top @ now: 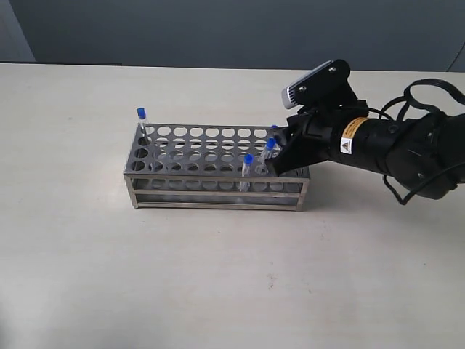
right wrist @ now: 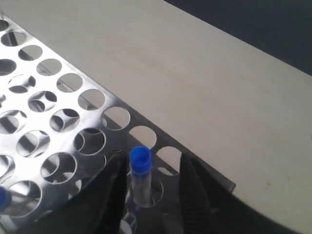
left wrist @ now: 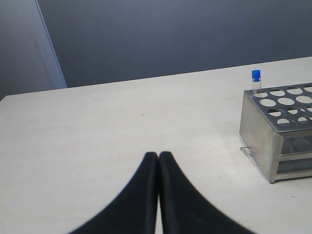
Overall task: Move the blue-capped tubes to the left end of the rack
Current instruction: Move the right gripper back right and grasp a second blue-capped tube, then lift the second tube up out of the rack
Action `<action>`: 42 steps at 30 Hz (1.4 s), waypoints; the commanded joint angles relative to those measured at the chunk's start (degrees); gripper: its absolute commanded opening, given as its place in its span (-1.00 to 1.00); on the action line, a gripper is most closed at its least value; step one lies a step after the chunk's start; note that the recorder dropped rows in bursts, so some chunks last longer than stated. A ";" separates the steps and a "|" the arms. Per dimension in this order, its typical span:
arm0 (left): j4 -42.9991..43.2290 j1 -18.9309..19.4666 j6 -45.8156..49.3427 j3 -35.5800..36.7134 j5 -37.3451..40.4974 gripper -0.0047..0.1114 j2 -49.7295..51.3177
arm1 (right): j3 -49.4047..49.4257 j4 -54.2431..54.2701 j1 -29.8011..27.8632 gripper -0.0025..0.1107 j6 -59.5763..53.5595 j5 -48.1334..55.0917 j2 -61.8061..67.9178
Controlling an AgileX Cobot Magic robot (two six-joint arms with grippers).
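Currently: right gripper [top: 280, 158] at right end of rack [top: 203, 179], centre-right of exterior frame. Jaws apart, straddling one blue-capped tube [right wrist: 140, 175]; gap visible on both sides. Just left of gripper, near front edge: second tube [top: 247, 169]. Back-left corner hole, left-centre of frame: third tube [top: 142, 122], upright. Left gripper [left wrist: 158, 163] clenched, empty, above bare table [left wrist: 97, 136], well apart from rack.

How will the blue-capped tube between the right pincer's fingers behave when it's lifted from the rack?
Probably very light: the blue-capped tube is thin and clear. Its smooth round wall may slip or twist in the right pincer. Once out of the rack it would likely tip or roll, being tall and narrow.
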 commanded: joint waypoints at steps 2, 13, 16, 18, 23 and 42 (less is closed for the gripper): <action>-0.30 -0.25 -0.04 -0.30 -0.48 -0.90 0.20 | 0.36 -5.09 -0.24 -0.31 3.62 -3.95 0.21; -0.30 -0.25 -0.04 -0.30 -0.48 -0.90 0.20 | 0.36 -2.39 -0.24 -0.31 3.82 -10.44 7.16; -0.30 -0.25 -0.04 -0.30 -0.48 -0.90 0.20 | 0.36 -0.49 -0.24 -0.38 3.82 -10.72 7.16; -0.30 -0.25 -0.04 -0.30 -0.48 -0.90 0.20 | 0.36 0.38 -0.24 -0.59 3.82 -10.86 7.16; -0.30 -0.25 -0.04 -0.30 -0.48 -0.90 0.20 | 0.36 0.48 -0.24 -0.96 3.82 -11.93 7.16; -0.30 -0.25 -0.04 -0.30 -0.48 -0.90 0.20 | -8.46 -2.87 1.29 -0.96 2.51 -9.59 -3.16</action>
